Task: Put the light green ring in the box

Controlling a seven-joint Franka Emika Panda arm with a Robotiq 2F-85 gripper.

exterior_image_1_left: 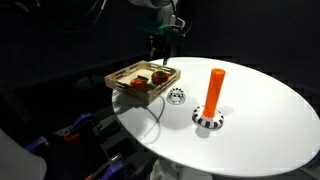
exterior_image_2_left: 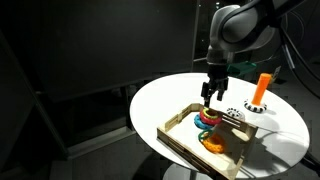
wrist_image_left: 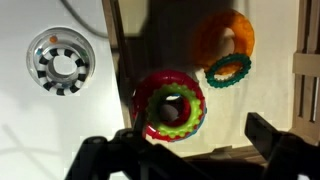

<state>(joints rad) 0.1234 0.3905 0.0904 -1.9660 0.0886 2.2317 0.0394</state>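
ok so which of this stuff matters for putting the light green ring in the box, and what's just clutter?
Job: light green ring, lying on the red ring inside the wooden tray; claw, open above it.

Clutter: red ring; orange ring; dark green ring; black-and-white ring outside the tray; orange peg.

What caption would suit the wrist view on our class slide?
Open gripper above the wooden box, where the light green ring sits on a red ring beside an orange ring.
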